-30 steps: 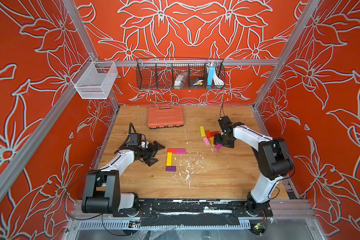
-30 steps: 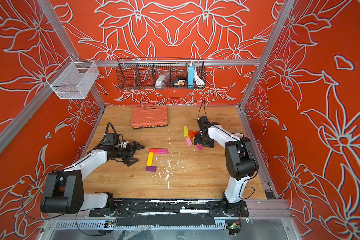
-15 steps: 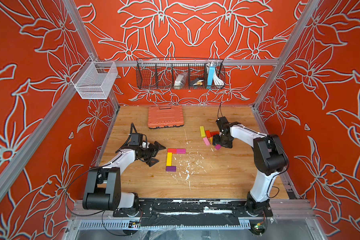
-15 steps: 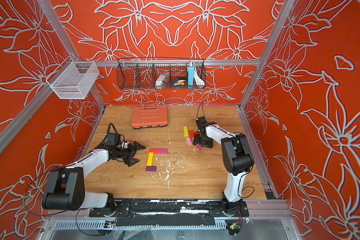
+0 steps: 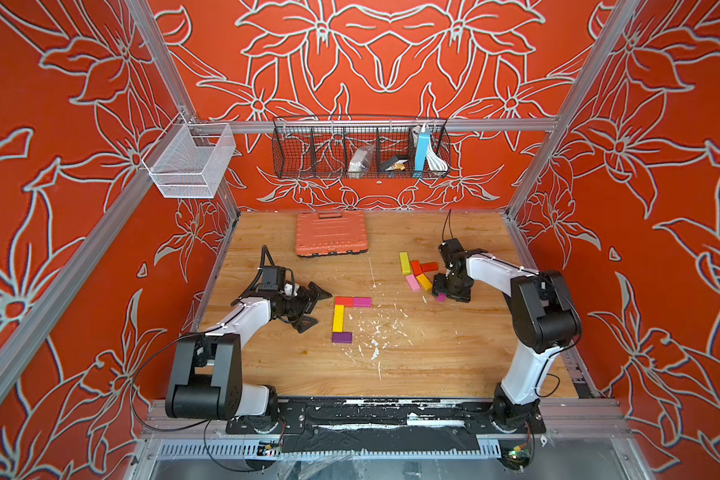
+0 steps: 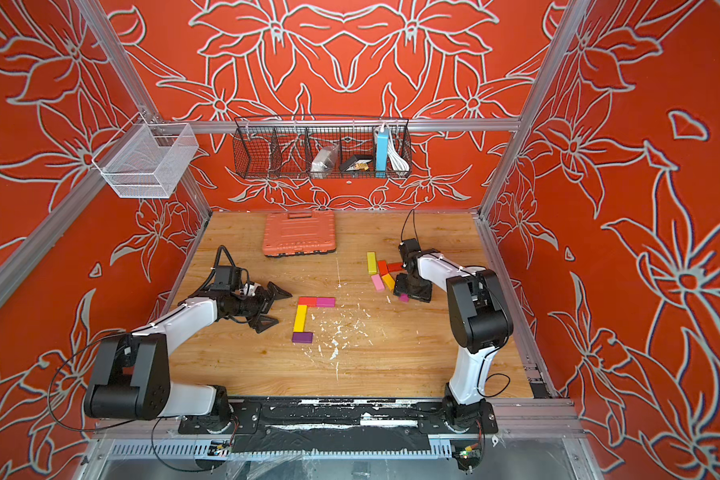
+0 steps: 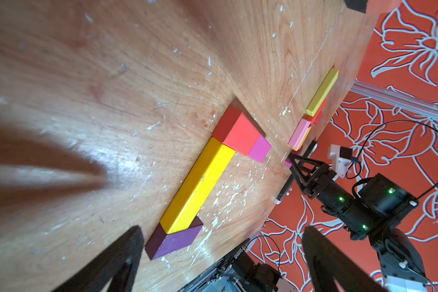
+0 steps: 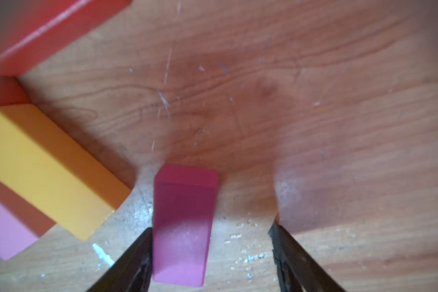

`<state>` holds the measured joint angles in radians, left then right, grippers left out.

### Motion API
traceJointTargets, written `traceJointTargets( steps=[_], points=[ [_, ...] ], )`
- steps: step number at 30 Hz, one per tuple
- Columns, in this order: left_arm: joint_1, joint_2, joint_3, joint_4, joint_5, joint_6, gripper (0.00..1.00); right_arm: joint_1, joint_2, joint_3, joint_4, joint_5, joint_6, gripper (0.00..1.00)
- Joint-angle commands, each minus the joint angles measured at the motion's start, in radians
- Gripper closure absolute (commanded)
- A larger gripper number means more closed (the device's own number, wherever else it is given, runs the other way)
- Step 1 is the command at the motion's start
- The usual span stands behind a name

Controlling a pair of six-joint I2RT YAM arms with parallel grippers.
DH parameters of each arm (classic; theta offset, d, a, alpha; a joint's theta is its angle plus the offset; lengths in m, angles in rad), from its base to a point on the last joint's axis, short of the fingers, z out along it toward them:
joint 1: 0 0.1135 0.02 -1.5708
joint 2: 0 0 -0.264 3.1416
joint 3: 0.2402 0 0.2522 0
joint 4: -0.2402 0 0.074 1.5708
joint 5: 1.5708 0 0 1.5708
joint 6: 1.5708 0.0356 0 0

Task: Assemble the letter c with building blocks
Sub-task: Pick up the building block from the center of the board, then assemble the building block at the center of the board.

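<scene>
On the wooden table, a red block (image 5: 344, 301), a magenta block (image 5: 362, 301), a long yellow block (image 5: 338, 318) and a purple block (image 5: 342, 337) lie joined in a bracket shape. My left gripper (image 5: 319, 311) stands wide open just left of them, holding nothing. To the right lie loose blocks: yellow (image 5: 404, 263), two red (image 5: 429, 266), pink (image 5: 412, 283) and orange (image 5: 424, 282). My right gripper (image 8: 211, 228) is down over a small magenta block (image 8: 183, 222). One of its fingers (image 8: 137, 255) touches the block and the other stands apart from it.
A ribbed orange case (image 5: 331, 233) lies at the back of the table. A black wire basket (image 5: 360, 149) and a white mesh basket (image 5: 190, 162) hang on the walls. White flecks (image 5: 371, 332) dot the wood near the joined blocks.
My right gripper's jaws have narrowed around the small magenta block, and that arm has shifted slightly. My left arm has stayed in place.
</scene>
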<state>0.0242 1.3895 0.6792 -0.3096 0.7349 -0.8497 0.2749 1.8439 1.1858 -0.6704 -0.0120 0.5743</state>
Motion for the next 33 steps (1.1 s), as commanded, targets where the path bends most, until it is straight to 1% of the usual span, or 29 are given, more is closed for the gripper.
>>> traceJointTargets(
  steps=[1, 3, 6, 11, 12, 15, 19, 22, 25, 27, 33],
  points=[
    [-0.006, 0.015, 0.022, 0.007, 0.004, 0.007, 0.02, -0.005, -0.013, -0.009, 0.007, 0.001, 0.007, 0.29],
    [-0.006, 0.015, 0.02, 0.007, 0.006, 0.007, 0.02, -0.005, 0.0, 0.003, 0.01, -0.012, -0.005, 0.32],
    [-0.007, 0.013, 0.024, 0.001, 0.003, 0.011, 0.02, -0.005, 0.019, 0.022, 0.013, -0.034, -0.017, 0.4],
    [-0.007, 0.006, 0.025, -0.009, 0.001, 0.014, 0.02, -0.005, 0.01, 0.021, 0.026, -0.08, -0.045, 0.7],
    [-0.006, 0.002, 0.024, -0.014, 0.001, 0.015, 0.02, -0.005, -0.001, 0.015, 0.027, -0.088, -0.05, 0.75],
    [-0.007, -0.018, 0.021, -0.026, -0.003, 0.018, 0.02, -0.003, -0.047, -0.021, 0.036, -0.115, -0.058, 0.83],
    [-0.006, -0.056, 0.012, -0.043, -0.009, 0.015, 0.02, 0.011, -0.138, -0.089, 0.05, -0.153, -0.052, 0.88],
    [-0.006, -0.085, 0.004, -0.057, -0.015, 0.015, 0.02, 0.066, -0.213, -0.132, 0.049, -0.169, -0.044, 0.88],
    [-0.005, -0.115, -0.006, -0.069, -0.024, 0.015, 0.02, 0.176, -0.259, -0.144, 0.04, -0.165, -0.044, 0.88],
    [-0.003, -0.137, -0.011, -0.077, -0.029, 0.016, 0.02, 0.272, -0.269, -0.135, 0.033, -0.155, -0.05, 0.88],
    [0.03, -0.178, -0.027, -0.097, -0.025, 0.017, 0.02, 0.528, -0.218, -0.074, 0.026, -0.143, -0.087, 0.88]
  ],
)
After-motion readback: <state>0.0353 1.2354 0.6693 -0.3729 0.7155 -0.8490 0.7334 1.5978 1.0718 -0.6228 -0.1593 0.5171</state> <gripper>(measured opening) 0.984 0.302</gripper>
